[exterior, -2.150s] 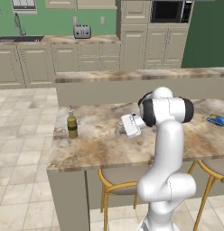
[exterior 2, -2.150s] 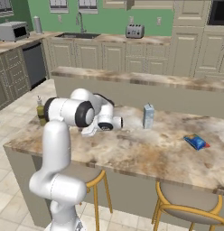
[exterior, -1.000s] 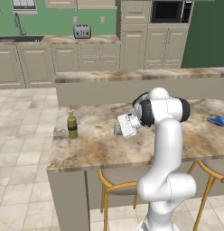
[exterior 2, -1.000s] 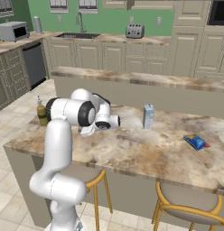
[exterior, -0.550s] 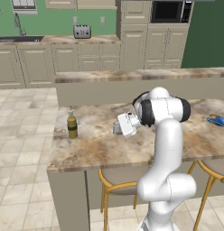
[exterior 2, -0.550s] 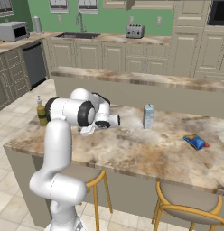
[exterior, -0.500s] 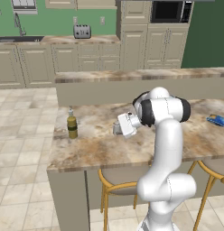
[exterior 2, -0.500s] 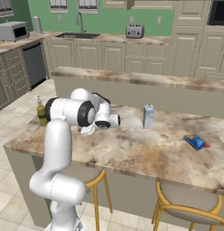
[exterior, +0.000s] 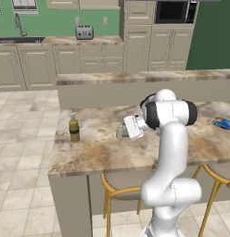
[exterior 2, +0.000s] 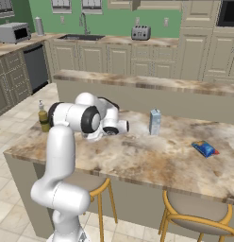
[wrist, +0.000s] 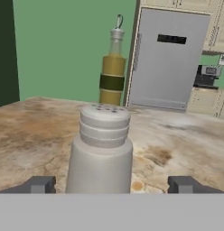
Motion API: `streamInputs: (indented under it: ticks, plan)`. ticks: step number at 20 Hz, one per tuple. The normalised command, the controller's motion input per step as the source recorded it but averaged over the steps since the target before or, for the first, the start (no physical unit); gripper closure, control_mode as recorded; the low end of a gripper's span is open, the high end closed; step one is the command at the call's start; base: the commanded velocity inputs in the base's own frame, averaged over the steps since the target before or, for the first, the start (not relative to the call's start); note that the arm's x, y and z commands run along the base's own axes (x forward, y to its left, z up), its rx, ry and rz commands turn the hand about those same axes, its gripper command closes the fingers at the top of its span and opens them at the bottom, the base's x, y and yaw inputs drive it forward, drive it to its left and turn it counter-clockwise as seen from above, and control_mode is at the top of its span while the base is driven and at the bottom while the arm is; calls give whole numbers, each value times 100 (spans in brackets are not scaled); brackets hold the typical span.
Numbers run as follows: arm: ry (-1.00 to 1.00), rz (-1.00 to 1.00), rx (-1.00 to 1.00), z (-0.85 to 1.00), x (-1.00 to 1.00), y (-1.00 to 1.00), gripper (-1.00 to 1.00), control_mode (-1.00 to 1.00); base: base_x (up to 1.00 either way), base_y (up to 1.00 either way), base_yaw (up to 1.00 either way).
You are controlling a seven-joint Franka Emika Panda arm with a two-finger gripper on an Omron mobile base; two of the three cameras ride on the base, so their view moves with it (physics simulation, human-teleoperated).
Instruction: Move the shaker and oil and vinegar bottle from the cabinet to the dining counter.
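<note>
Nearest the hand camera, the gripper [wrist: 111, 185] stood spread wide, one of its fingers [wrist: 38, 184] well clear on each side of the shaker [wrist: 101, 151], gripping nothing. The shaker stood upright on the dining counter [exterior: 100, 150], its holed cap showing. Beyond it, also upright on the marbled top, was the oil and vinegar bottle [wrist: 112, 68], near the counter's left end in the left base view [exterior: 73, 128].

Judging from this, both things were placed and the step in hand was the release. To do it well, the hand should draw straight back along its own line, level, so neither finger brushes the shaker's side.

Open counter lay around the shaker. The blue-grey carton [exterior 2: 155, 122] and a blue packet [exterior 2: 204, 149] sat well apart to the right. The raised back ledge [exterior 2: 152, 84] bounded the far side.
</note>
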Motion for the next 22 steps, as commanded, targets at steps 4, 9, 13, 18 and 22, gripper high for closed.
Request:
streamInputs:
  ticks: [4, 9, 13, 18, 22]
  plan:
    - [0, 0, 2, 28, 0, -23, -100, -100, 0, 0, 0]
    - [-2, 0, 3, 34, -1, -16, -100, -100, 0, 0, 0]
    - [-7, 0, 4, 45, -22, -9, -100, -100, 0, 0, 0]
    - [-13, 0, 3, 60, -51, -2, -100, -100, 0, 0, 0]
    - [-13, -1, 3, 64, -66, 0, -100, -100, 0, 0, 0]
